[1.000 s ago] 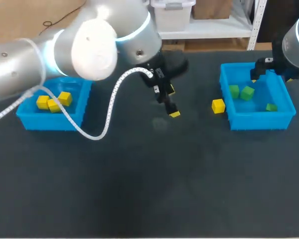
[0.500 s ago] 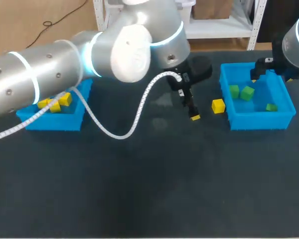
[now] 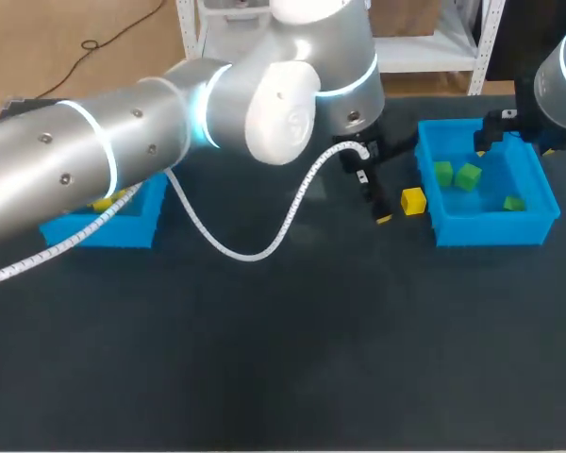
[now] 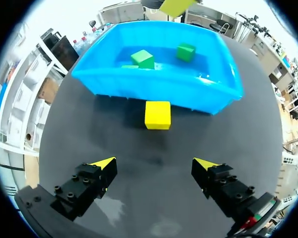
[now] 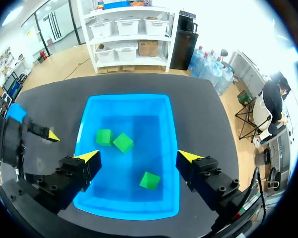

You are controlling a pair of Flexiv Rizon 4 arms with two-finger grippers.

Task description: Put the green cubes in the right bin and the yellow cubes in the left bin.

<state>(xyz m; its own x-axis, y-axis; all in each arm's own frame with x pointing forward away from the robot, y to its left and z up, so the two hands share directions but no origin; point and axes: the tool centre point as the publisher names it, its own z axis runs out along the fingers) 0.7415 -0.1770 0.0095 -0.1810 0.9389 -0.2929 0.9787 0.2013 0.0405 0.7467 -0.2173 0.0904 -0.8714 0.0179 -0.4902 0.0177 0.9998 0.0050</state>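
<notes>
The right gripper (image 5: 139, 157) is hovering over a blue bin (image 5: 139, 116), its two yellow-tipped fingers (image 5: 92, 156) standing wide apart and holding nothing. The bin is sitting on a dark table (image 5: 193, 99). Reading the bin as a clock face with the gripper's side at six, three green cubes are lying on its floor. One cube (image 5: 105, 136) is resting at ten o'clock. A tilted second cube (image 5: 123, 142) is sitting just beside it, nearer the centre. The third cube (image 5: 150, 180) is lying apart at five o'clock, under the gap between the fingers. Outside the bin at nine o'clock, the left gripper (image 5: 48, 135) is showing one yellow tip.
</notes>
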